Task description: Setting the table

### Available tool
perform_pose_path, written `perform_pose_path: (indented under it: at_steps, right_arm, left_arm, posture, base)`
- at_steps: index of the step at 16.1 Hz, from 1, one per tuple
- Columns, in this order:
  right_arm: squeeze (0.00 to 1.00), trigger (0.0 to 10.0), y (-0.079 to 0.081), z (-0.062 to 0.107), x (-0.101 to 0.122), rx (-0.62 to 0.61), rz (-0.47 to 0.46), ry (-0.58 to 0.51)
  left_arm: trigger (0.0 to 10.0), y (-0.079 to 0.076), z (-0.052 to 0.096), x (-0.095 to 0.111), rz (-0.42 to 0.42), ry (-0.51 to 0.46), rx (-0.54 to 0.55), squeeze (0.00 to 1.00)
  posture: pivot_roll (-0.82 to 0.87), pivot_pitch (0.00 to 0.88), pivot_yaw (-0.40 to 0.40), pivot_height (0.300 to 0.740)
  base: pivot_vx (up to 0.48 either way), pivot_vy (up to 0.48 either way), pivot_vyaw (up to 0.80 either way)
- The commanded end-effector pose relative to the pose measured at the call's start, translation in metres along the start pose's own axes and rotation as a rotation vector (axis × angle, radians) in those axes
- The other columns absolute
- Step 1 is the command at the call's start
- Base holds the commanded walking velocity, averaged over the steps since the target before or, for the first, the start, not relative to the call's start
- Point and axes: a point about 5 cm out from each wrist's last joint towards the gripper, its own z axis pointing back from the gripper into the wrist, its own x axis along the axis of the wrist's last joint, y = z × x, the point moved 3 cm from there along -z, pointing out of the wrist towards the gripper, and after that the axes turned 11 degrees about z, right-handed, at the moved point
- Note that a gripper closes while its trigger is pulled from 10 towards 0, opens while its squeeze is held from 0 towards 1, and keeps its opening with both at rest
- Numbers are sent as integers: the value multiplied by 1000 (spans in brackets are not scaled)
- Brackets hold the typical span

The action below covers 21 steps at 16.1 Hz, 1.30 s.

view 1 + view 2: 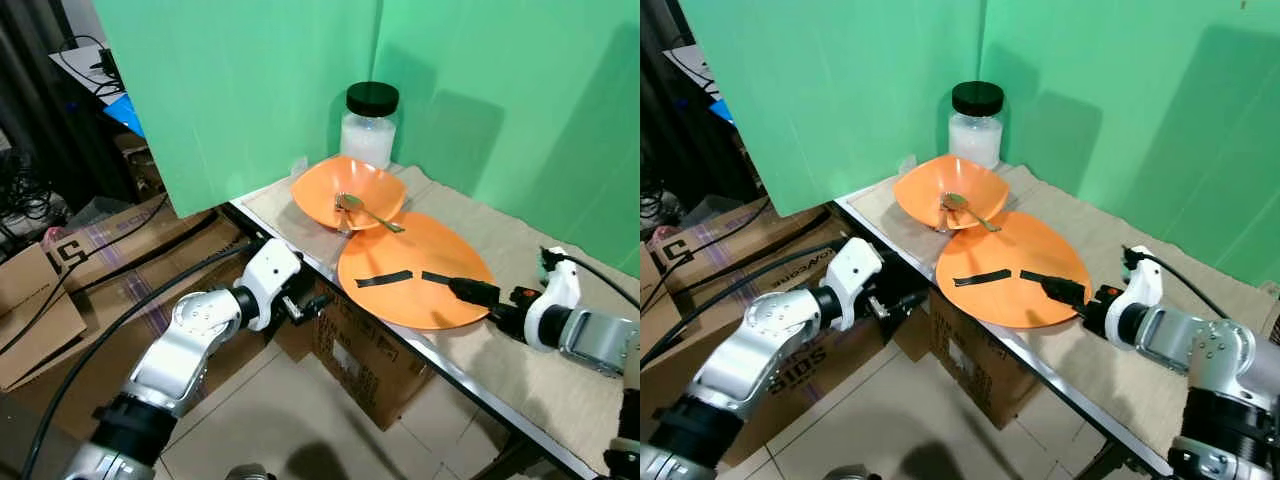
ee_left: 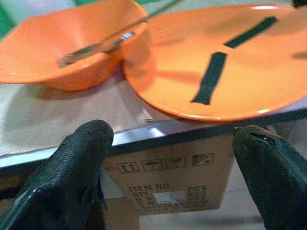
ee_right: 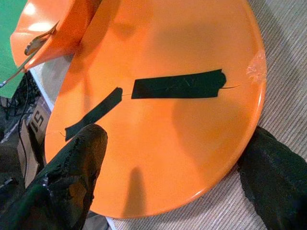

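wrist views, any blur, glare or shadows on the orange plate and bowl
Left wrist view: the flat orange plastic plate with black tape strips and the orange plastic bowl look soft, and the left end effector is blurred up close. Right wrist view: sharper; a glare patch on the bowl, and the right end effector casts finger shadows on the plate.

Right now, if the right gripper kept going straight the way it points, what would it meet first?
The orange plate. The right gripper, jaws open, already reaches over the plate's near rim; straight on it would likely cross the black tape strips, then reach the orange bowl.
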Motion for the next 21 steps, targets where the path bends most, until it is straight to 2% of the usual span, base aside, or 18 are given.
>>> perform_pose_path:
  at_steps: [1, 5, 6, 7, 8, 10, 11, 12, 13, 16, 17, 18, 21]
  right_arm:
    - [0, 10000, 1, 1, -1, -11, -12, 2]
    - [0, 10000, 9, -5, 0, 33, -80, -36]
    - [0, 6588, 11, -8, 2, 45, -105, -63]
    - [0, 3608, 14, -9, 4, 60, -121, -81]
    - [0, 2824, 16, -8, 6, 70, -131, -93]
    - [0, 2706, 17, -6, 10, 75, -141, -111]
    - [0, 1765, 16, -3, 17, 78, -151, -134]
    - [0, 1765, 16, -2, 18, 79, -154, -140]
    - [0, 0, 16, -1, 20, 88, -172, -151]
    - [0, 235, 24, -10, 13, 98, -186, -127]
    - [0, 510, 24, -12, 11, 98, -188, -119]
    - [0, 1333, 25, -17, 4, 83, -202, -95]
    - [0, 1176, 20, -27, -6, 29, -233, -67]
  left_arm:
    - [10000, 4, -4, 6, -37, -11, -9, 0]
    - [10000, 9, -13, 9, -52, -24, -12, 0]
    - [10000, 8, -15, 9, -59, -27, -15, 0]
    - [10000, 7, -18, 10, -62, -34, -20, 0]
    - [10000, 7, -19, 11, -63, -39, -23, 0]
    - [10000, 7, -20, 11, -65, -45, -27, 0]
    - [10000, 7, -21, 11, -67, -51, -30, 0]
    - [10000, 7, -22, 11, -67, -52, -31, 0]
    - [10000, 7, -22, 11, -67, -54, -32, 0]
    - [10000, 6, -23, 10, -67, -62, -33, 0]
    - [10000, 6, -23, 10, -67, -64, -33, 0]
    - [10000, 6, -23, 11, -65, -68, -31, 0]
    - [10000, 7, -25, 12, -64, -74, -29, 0]
  posture:
    - [83, 0, 3, 740]
    - [79, 0, 8, 740]
    - [76, 0, 12, 740]
    - [76, 0, 12, 740]
    - [76, 0, 11, 740]
    - [75, 0, 11, 740]
    - [76, 0, 10, 740]
    - [76, 0, 10, 740]
    - [75, 0, 9, 740]
    - [78, 0, 5, 740]
    - [79, 0, 4, 740]
    - [79, 0, 4, 740]
    - [77, 0, 6, 740]
  base:
    - [0, 0, 0]
    - [0, 0, 0]
    - [0, 0, 0]
    - [0, 0, 0]
    - [0, 0, 0]
    - [0, 0, 0]
    - [0, 0, 0]
    - [0, 0, 0]
    - [0, 0, 0]
    - [0, 0, 0]
    - [0, 0, 0]
    - [0, 0, 0]
    - [0, 0, 0]
